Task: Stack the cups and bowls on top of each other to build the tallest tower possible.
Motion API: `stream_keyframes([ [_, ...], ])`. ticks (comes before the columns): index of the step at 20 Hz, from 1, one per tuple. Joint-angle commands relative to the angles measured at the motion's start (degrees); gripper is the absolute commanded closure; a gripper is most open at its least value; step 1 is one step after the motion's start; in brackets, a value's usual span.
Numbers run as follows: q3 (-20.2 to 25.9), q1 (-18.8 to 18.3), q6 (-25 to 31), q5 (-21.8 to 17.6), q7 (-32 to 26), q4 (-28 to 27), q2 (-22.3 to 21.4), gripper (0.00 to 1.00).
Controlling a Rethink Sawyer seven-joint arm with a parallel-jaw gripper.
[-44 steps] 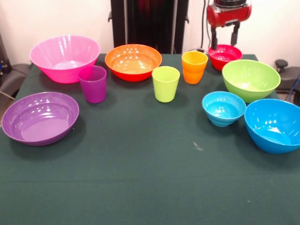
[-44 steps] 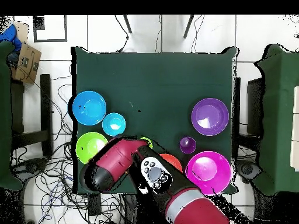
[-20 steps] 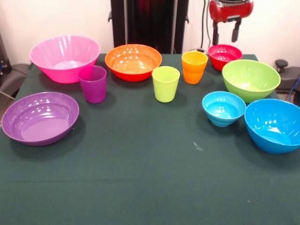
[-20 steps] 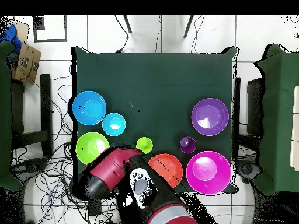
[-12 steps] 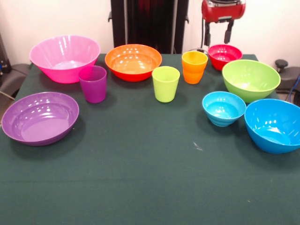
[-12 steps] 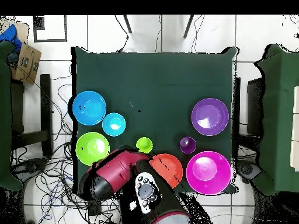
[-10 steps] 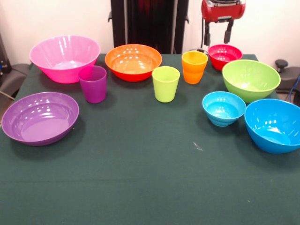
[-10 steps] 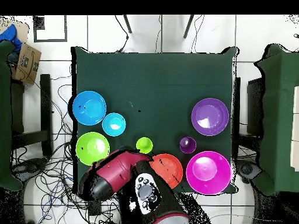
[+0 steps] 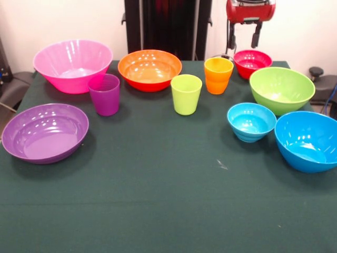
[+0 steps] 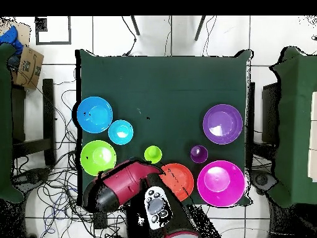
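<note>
- Green cloth covers the surface (image 9: 158,200); nothing is stacked yet.
- Gripper (image 9: 244,36) hovers above the red bowl (image 9: 252,62), fingers wide, empty.
- Probably best: descend straight, pinching one rim wall.

The near half of the dark green cloth-covered table (image 9: 168,211) lies bare from edge to edge in the front view, giving wide room to pass.

Behind it the crowding begins. On the left, the shallow glossy purple bowl (image 9: 45,132), the purple plastic tumbler (image 9: 104,94) and the big pink bowl (image 9: 72,65) stand close together. The orange bowl (image 9: 150,69), lime green tumbler (image 9: 186,94) and orange tumbler (image 9: 218,75) fill the middle, with narrow gaps between them.

On the right, the small light blue bowl (image 9: 251,121), big blue bowl (image 9: 308,140) and lime green bowl (image 9: 281,89) nearly touch. The end effector (image 9: 244,38) hangs with fingers spread above the small red bowl (image 9: 253,63), clear of its rim.
</note>
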Motion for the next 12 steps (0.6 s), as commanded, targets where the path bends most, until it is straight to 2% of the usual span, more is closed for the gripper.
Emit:
stream_keyframes([
  [1,-2.6,2.7,-2.7,3.5,8.6,2.3,0.6,0.00],
  [4,-2.6,3.7,-1.7,5.6,9.0,2.3,-0.8,0.00],
  [12,-3.7,5.1,-1.9,8.4,7.8,0.9,-0.1,0.00],
])
